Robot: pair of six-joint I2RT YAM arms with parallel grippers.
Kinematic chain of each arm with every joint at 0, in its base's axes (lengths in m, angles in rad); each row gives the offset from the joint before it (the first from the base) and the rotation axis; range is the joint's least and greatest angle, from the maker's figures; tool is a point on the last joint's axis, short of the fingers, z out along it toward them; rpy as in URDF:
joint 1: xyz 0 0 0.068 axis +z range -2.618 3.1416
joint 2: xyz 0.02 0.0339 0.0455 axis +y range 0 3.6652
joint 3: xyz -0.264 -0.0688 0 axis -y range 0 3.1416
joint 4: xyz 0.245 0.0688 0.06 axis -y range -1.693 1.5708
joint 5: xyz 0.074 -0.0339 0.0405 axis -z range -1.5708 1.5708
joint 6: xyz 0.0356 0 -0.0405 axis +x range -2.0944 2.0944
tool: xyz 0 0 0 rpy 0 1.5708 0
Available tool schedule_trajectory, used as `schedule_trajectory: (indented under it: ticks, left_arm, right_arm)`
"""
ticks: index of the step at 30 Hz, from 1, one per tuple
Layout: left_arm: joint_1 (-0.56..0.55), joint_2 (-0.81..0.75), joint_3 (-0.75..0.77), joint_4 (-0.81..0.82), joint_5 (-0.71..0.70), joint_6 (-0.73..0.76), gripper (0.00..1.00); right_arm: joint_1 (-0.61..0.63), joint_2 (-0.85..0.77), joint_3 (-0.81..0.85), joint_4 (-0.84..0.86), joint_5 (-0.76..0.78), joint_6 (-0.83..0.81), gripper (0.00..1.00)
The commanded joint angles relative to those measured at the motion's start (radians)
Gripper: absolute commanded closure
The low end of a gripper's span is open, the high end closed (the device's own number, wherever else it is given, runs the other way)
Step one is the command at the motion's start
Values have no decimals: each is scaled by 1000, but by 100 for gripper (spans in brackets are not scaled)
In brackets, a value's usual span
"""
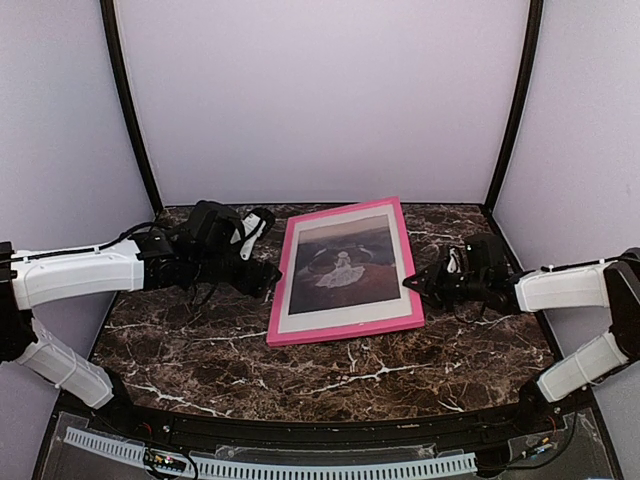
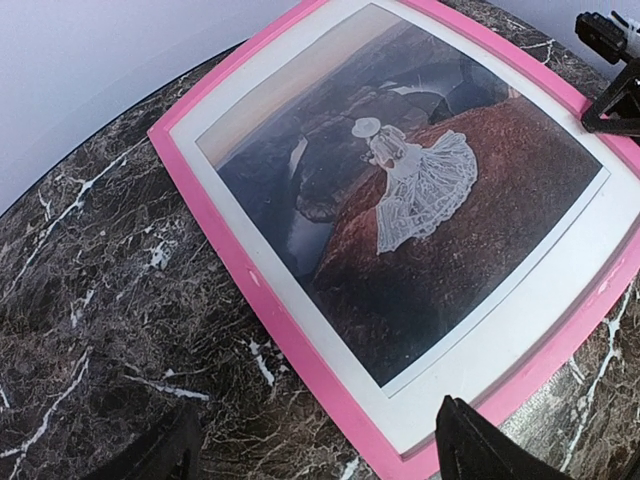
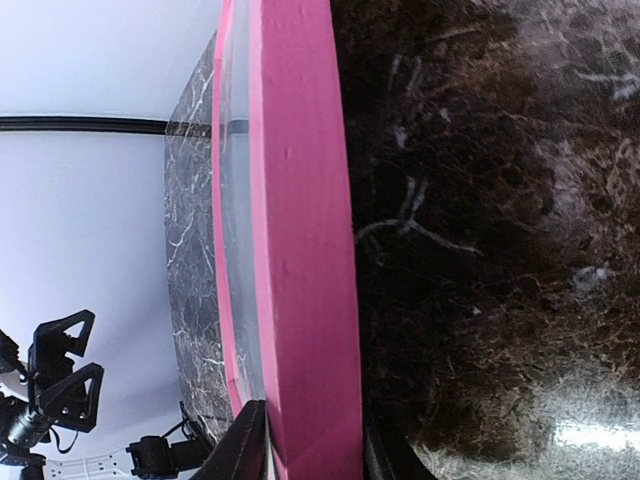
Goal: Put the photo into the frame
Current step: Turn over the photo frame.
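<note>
We find the photo (image 1: 343, 265) seated face-up in the pink frame (image 1: 345, 328), bordered by a white mat (image 1: 335, 316), the frame's right side raised off the marble table (image 1: 200, 350). Insertion appears complete. The right gripper (image 1: 412, 283) pinches the frame's right rail. The left gripper (image 1: 268, 275) is spread wide, holding nothing. Release remains.

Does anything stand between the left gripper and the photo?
No loose object does. The left gripper is open at the left edge of the pink frame, and the photo lies inside it, bordered by a white mat. The right gripper clasps the frame's right edge.
</note>
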Motion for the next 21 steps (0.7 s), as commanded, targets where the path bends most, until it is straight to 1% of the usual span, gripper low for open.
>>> schedule_trajectory:
  ticks: [1, 5, 10, 17, 21]
  left_arm:
    - [2, -4, -22, 24, -5, -24, 16]
    - [2, -8, -32, 20, -10, -32, 16]
    - [2, -20, -39, 16, -16, -29, 16]
    - [4, -29, -35, -16, -47, -52, 16]
    - [6, -47, -38, -26, -63, -64, 16]
  right_arm:
    - [-4, 32, -48, 197, -34, 20, 68]
    - [-4, 58, -72, 209, -32, -3, 63]
    - [-5, 88, -68, 166, -16, -57, 60]
    - [-18, 127, 0, -8, 24, -160, 54]
    - [-28, 124, 29, -82, 49, -211, 50]
